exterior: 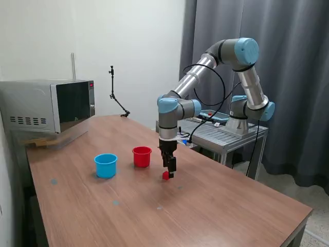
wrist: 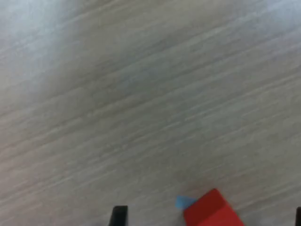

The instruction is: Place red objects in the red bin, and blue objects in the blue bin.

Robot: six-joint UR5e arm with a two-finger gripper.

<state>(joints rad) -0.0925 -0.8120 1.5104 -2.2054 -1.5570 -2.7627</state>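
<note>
- the pincer (exterior: 169, 174) hangs low over the tabletop (exterior: 216, 206), its jaws apart around a small red cube (exterior: 165, 175).
- the cube sits on the wood, near the red cup (exterior: 142, 156).
- the light blue cup (exterior: 106, 165) stands beside the red one.

1. The arm rose from its base at the exterior view's right, bent at a high elbow, and reached down toward the exterior view's left.
2. The wrist pointed straight down, so the gripper (exterior: 169, 174) hung vertical, very low over the counter (exterior: 216, 206).
3. In the wrist view, only one dark fingertip (wrist: 119, 215) showed clearly at the picture's edge.
4. The jaws were apart.
</note>
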